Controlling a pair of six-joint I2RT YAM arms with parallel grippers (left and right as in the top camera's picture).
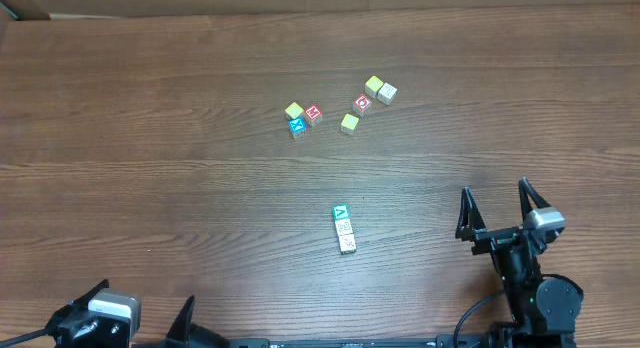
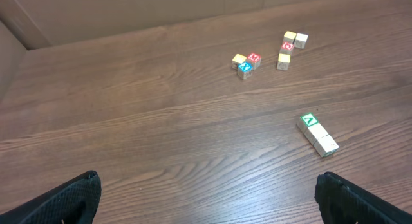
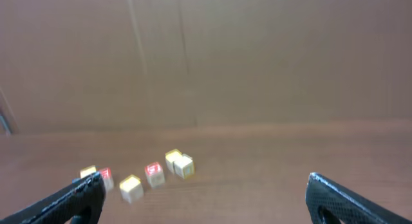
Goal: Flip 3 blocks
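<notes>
Left jaws wide apart, right jaws wide apart, neither holding anything, blocks (image 1: 345, 229) well away on table (image 1: 150, 138).

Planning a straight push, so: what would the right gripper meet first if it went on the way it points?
Probably nothing nearby: the open right gripper frames bare table. The cream block sits slightly left of its line, far off; depth is unclear.

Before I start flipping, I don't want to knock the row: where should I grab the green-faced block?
Probably from above, pinching the green-faced block across its two free side faces: it ends the row, touching a cream block, so only a crosswise grip fits.
</notes>
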